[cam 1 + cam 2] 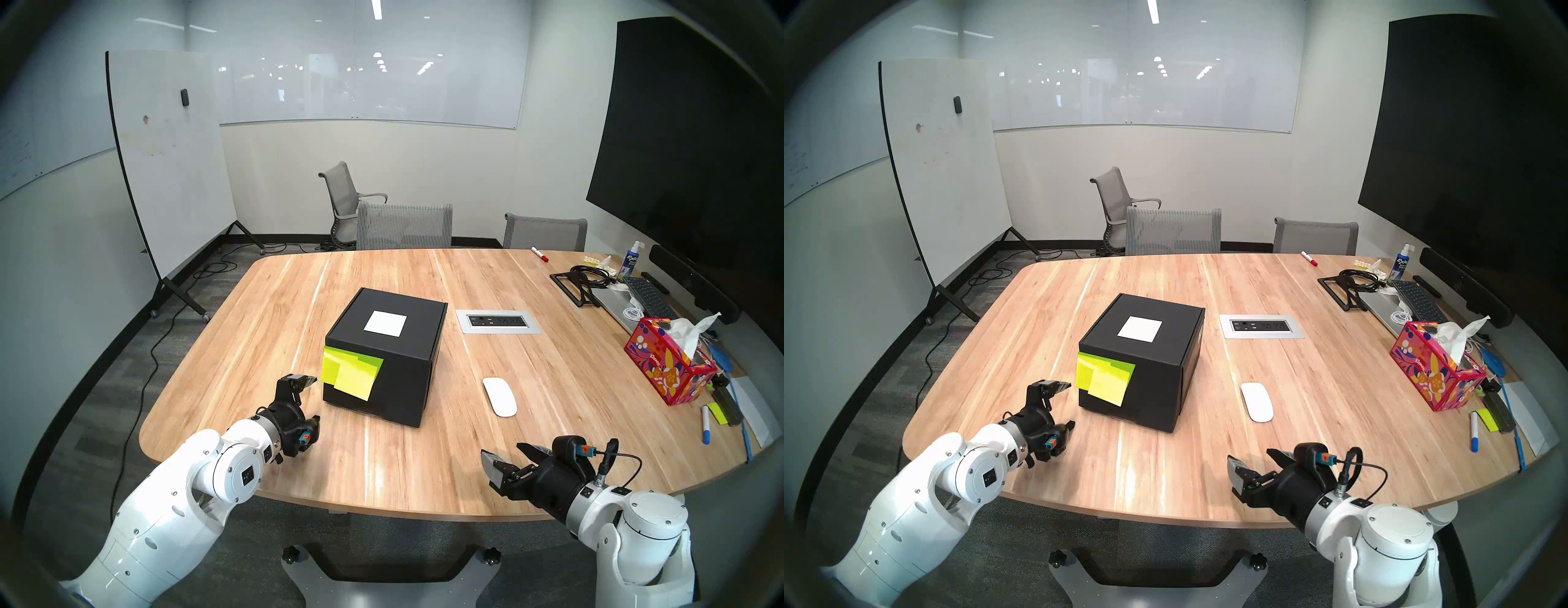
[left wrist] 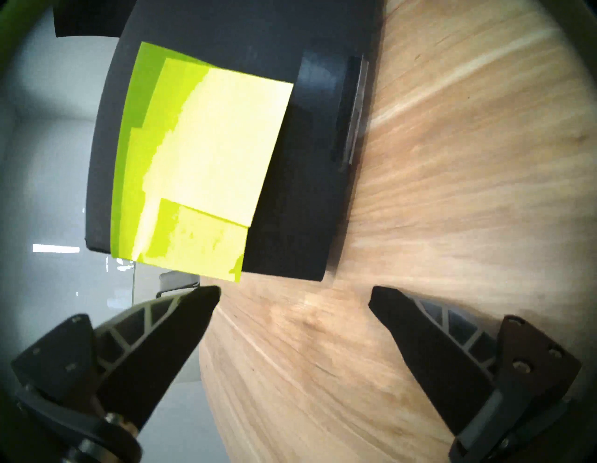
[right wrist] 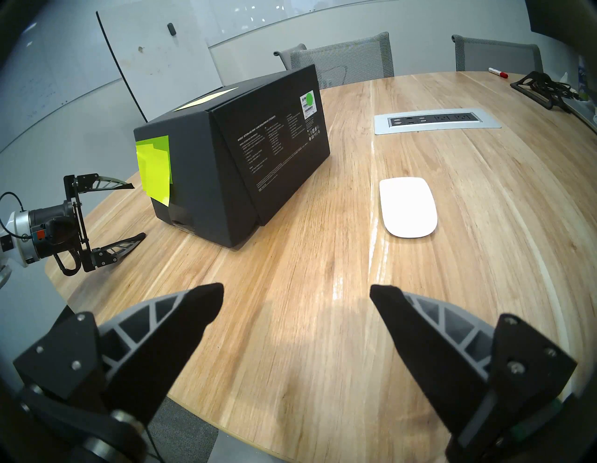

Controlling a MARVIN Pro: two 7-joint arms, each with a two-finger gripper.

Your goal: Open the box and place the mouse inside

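One big wooden table (image 1: 424, 467) fills most of the room, and everything sits on it. Gray chairs (image 1: 405, 227) stand at its far side.

Next in size is the box (image 1: 403, 369). It is black and it is shut. It sits near the middle of the table, a bit to the left. A white label (image 1: 385, 324) is on its lid. Yellow-green sticky notes (image 1: 350, 373) hang on its near front face, toward the left corner.

At the right edge of the table stands a red flowery tissue box (image 1: 666, 365) with a white tissue poking out. It is well apart from the black box.

Then come the two robot hands. The left gripper (image 1: 316, 397) hangs over the table just beside the sticky notes, not touching them. Its jaws are wide apart, one above the other, and hold nothing. The right gripper (image 1: 505, 456) hangs over the near edge of the table, on the right. Its jaws are wide apart too, with nothing between them.

Smallest is the mouse (image 1: 499, 396). It is white and flat. It lies on the table to the right of the box, near it but not touching. It sits between the box and the tissue box, a short way ahead of the right gripper.
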